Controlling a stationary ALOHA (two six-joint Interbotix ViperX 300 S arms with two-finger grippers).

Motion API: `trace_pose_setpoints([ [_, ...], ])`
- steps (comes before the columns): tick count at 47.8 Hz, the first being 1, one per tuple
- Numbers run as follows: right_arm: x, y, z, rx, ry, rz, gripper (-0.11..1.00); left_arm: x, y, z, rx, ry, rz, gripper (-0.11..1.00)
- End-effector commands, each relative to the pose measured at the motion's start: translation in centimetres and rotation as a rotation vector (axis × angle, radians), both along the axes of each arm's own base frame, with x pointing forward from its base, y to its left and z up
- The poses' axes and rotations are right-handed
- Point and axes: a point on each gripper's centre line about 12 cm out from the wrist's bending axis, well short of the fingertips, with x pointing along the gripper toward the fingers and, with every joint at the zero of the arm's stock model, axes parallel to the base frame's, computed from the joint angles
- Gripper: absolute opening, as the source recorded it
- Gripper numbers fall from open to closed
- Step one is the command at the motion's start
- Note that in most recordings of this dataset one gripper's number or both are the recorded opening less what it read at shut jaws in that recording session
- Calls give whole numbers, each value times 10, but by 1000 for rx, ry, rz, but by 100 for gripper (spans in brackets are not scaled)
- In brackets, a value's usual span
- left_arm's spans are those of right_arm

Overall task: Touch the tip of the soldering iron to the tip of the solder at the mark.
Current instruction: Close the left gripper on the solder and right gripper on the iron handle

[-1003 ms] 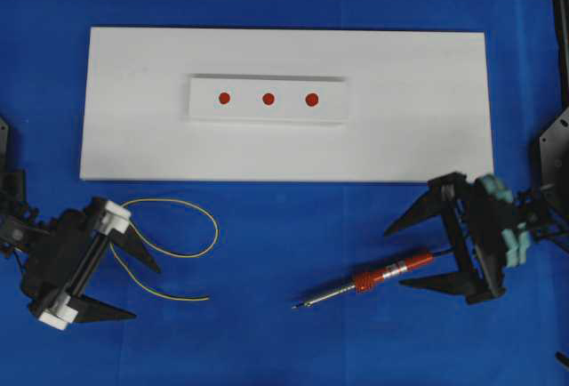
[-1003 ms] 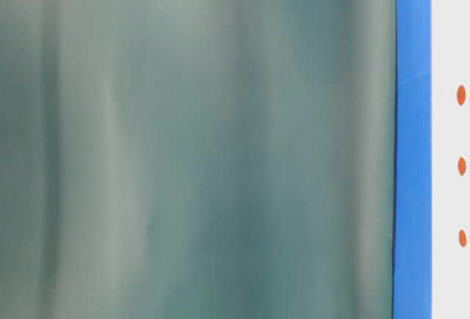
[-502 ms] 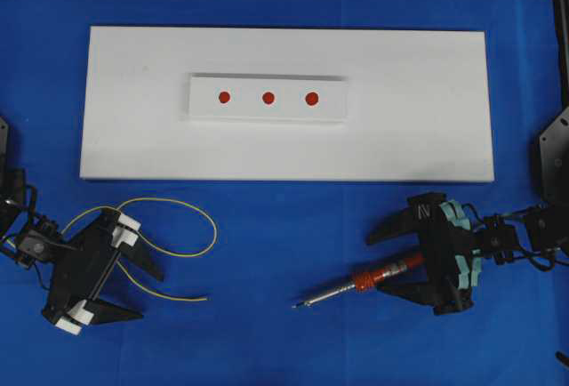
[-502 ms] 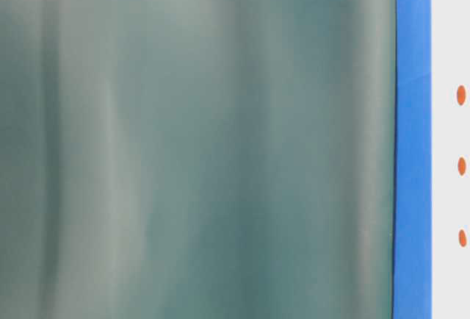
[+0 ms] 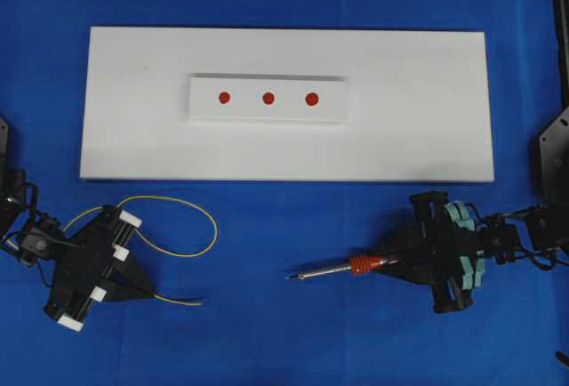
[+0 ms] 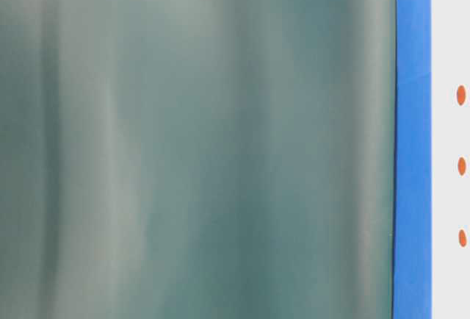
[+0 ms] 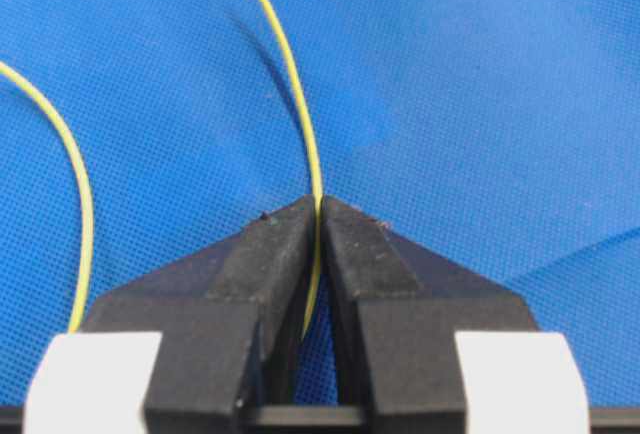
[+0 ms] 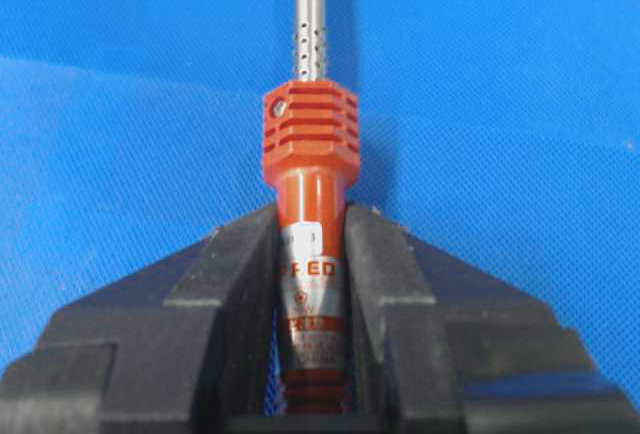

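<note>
The soldering iron (image 5: 342, 269) lies low over the blue cloth at the front right, its silver shaft pointing left. My right gripper (image 5: 391, 262) is shut on its red handle (image 8: 312, 254) just behind the ribbed collar. The solder (image 5: 182, 248), a thin yellow wire with a loop, lies at the front left. My left gripper (image 5: 153, 294) is shut on the wire near its free end (image 7: 310, 159), which sticks out past the fingertips. Three red marks (image 5: 268, 98) sit on a small white block (image 5: 204, 110) on the white board (image 5: 427, 119).
The white board covers the middle and back of the blue cloth. The table-level view is mostly a blurred grey-green surface, with the marks (image 6: 461, 166) at its right edge. A black arm base (image 5: 553, 150) stands at the right edge.
Both grippers closed: the left on the solder wire, the right on the iron's handle. The iron shifted slightly left and turned more level; the wire's free end moved a little.
</note>
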Motion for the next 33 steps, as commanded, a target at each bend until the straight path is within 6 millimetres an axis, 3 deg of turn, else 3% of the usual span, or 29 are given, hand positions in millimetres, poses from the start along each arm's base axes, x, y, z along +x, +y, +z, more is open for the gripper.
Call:
trace_pose_setpoints([
  [1,3,3,4,10,-19,5,7,5,1,4,-4,-10,9,3],
  [12,5,4,15,29,-46,5,7,7,2,9,-5,-6,18,3],
  [33,6,-4,82,57,-41,41,7,15,12,83,-2,27,67,3],
])
